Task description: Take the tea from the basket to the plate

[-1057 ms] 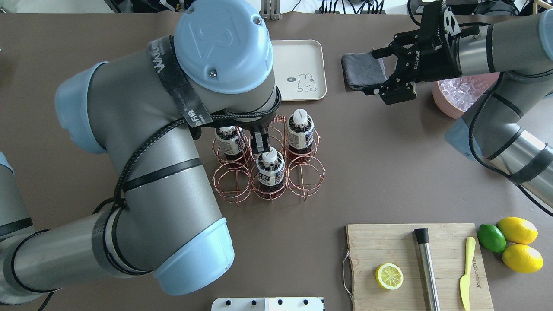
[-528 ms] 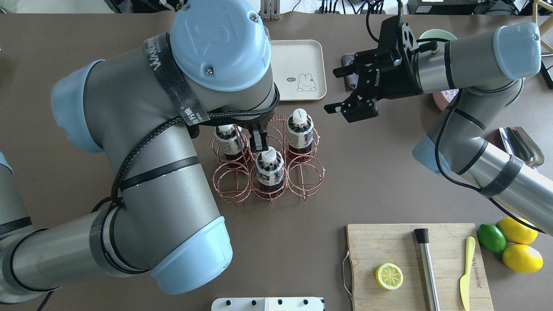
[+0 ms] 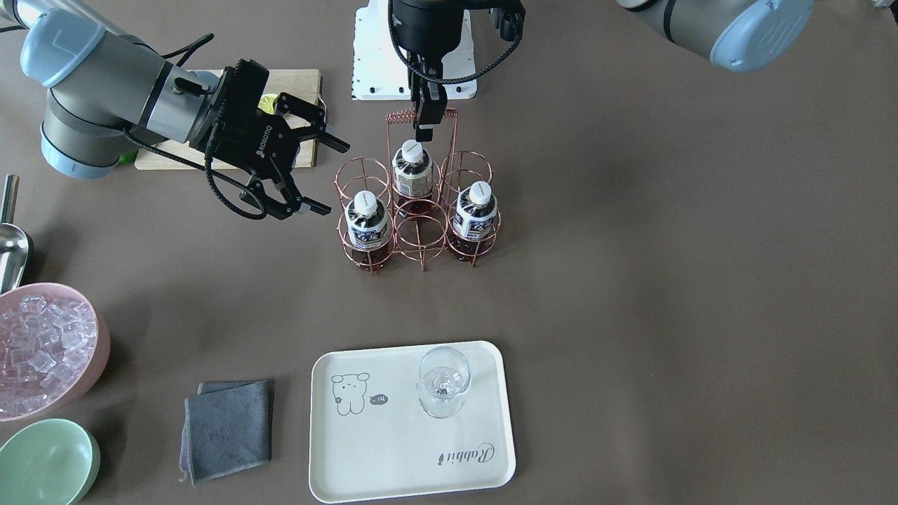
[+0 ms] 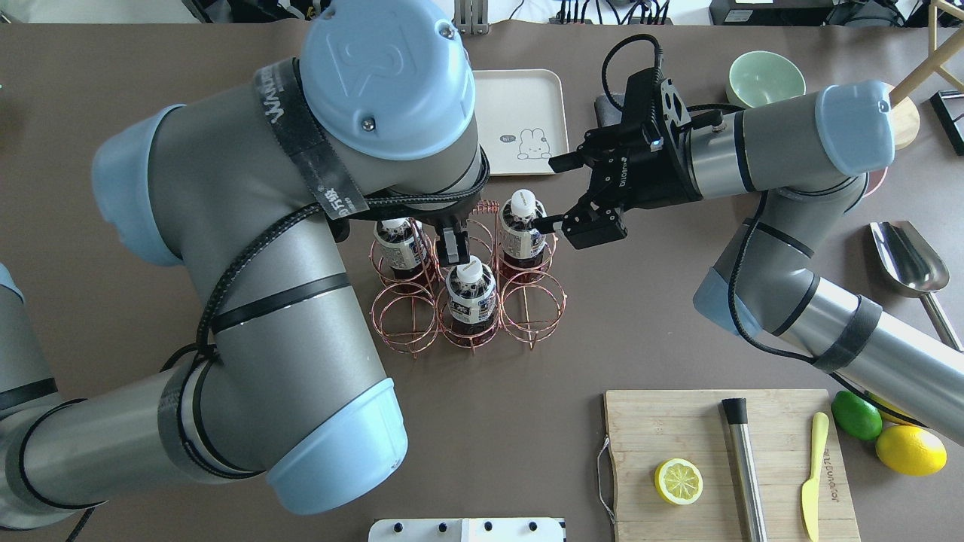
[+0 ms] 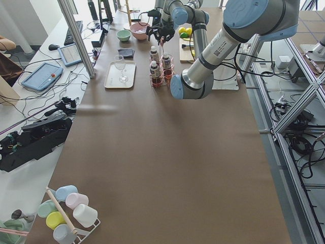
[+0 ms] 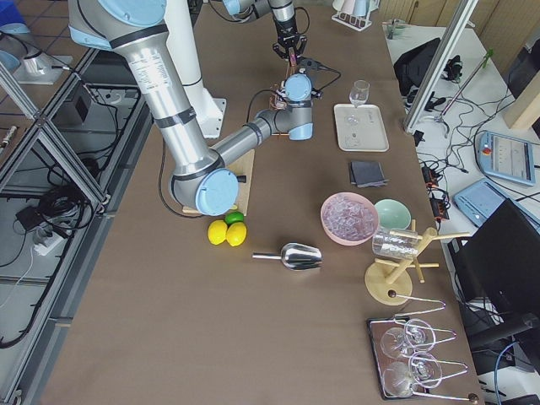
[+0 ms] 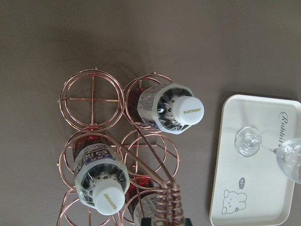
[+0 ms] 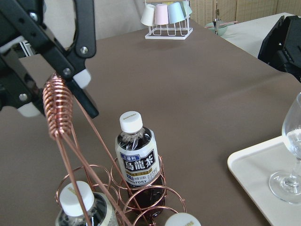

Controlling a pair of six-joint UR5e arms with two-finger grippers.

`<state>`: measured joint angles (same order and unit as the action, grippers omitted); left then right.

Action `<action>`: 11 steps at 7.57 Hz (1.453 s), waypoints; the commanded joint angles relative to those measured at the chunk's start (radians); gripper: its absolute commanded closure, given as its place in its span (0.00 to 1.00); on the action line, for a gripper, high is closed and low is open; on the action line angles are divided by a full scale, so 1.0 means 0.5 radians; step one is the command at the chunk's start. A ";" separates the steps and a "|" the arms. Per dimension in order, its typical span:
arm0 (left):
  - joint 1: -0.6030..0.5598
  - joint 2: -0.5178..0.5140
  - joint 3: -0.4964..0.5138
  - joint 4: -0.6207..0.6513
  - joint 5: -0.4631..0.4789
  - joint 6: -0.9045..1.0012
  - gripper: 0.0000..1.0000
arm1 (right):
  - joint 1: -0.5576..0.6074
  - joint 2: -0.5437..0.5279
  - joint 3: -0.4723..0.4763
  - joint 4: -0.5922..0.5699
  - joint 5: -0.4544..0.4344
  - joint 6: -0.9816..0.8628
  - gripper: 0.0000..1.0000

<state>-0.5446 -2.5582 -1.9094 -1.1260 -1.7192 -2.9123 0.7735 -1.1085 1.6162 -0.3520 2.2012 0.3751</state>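
The copper wire basket (image 4: 467,301) stands mid-table with three tea bottles in it (image 4: 523,222) (image 4: 471,293) (image 4: 399,245). My left gripper (image 3: 428,123) is shut on the basket's coiled handle (image 8: 54,110) from above. My right gripper (image 4: 557,192) is open and level with the far-right bottle (image 3: 365,221), just to its right, with its fingertips (image 3: 324,209) close to it. The cream plate (image 3: 393,449) lies beyond the basket with a clear glass (image 3: 442,382) on it. The right wrist view shows all three bottles and the plate's corner (image 8: 254,165).
A grey cloth (image 3: 228,428), a pink bowl of ice (image 3: 42,351) and a mint-green bowl (image 3: 45,463) sit to the plate's right side. A metal scoop (image 4: 907,260) lies at the right. A cutting board (image 4: 723,459) with a lemon half, a muddler and a knife is near me.
My right arm has swung left and toward me, from over the grey cloth to beside the basket's far-right bottle, still open. My left arm and the basket have not moved.
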 commanded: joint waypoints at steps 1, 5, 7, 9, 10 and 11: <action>0.006 -0.001 -0.001 0.000 -0.001 -0.004 1.00 | -0.047 0.057 -0.099 0.026 -0.073 -0.038 0.04; 0.006 0.008 -0.007 0.006 -0.001 -0.011 1.00 | -0.102 0.072 -0.192 0.112 -0.153 -0.134 0.12; 0.006 0.002 -0.010 0.012 -0.004 -0.014 1.00 | -0.105 0.079 -0.192 0.112 -0.159 -0.128 0.28; 0.009 -0.004 -0.007 0.018 -0.004 -0.017 1.00 | -0.108 0.079 -0.192 0.112 -0.159 -0.131 0.38; 0.009 -0.004 -0.004 0.018 -0.007 -0.017 1.00 | -0.108 0.079 -0.189 0.112 -0.159 -0.131 0.47; 0.009 -0.004 -0.004 0.018 -0.007 -0.020 1.00 | -0.105 0.076 -0.183 0.112 -0.159 -0.134 0.64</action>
<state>-0.5403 -2.5598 -1.9125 -1.1171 -1.7218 -2.9207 0.7201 -1.0693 1.5208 -0.2961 2.1216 0.3098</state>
